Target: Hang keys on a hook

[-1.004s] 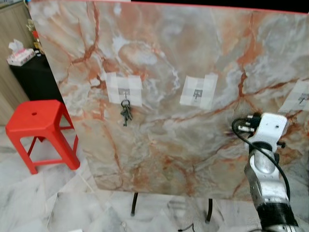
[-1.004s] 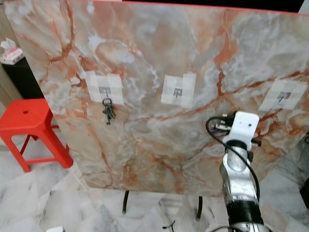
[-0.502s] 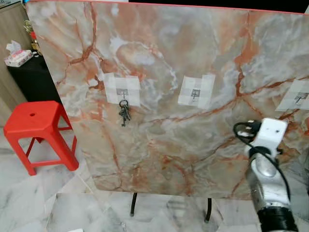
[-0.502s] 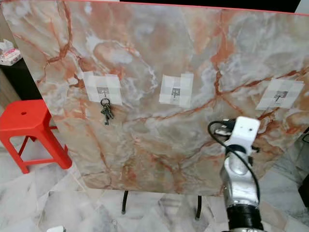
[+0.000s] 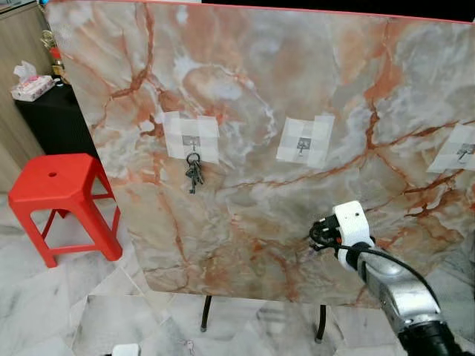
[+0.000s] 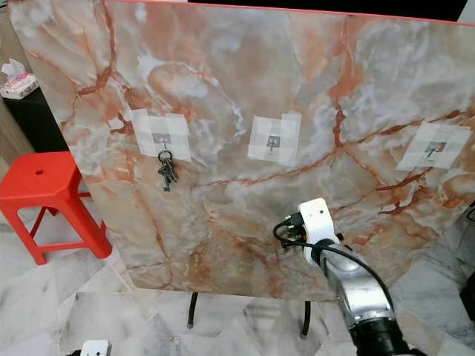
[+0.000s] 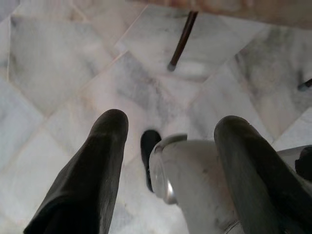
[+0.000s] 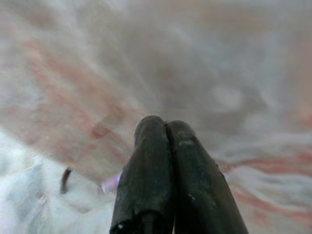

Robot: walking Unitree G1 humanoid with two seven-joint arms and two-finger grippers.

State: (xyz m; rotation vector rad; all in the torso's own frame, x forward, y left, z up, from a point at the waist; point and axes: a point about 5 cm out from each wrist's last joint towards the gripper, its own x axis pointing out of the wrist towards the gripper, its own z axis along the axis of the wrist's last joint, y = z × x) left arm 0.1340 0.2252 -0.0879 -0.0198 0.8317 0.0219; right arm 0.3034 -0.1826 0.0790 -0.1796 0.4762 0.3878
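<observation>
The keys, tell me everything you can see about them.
The keys are a small bunch of dark metal keys on a ring, hanging straight down from the leftmost hook. That hook sits on a pale taped patch on the upright marble-patterned board. The ring is looped over the hook, and the keys lie against the board below the patch. No gripper touches them. Individual keys are too small to count.

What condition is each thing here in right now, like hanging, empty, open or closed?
keys: hanging on the leftmost hook
middle hook: empty
right hook: empty
right gripper: fingers pressed shut, holding something small and partly purple
left gripper: fingers apart, pointed at the floor
red stool: upright, nothing on it
</observation>
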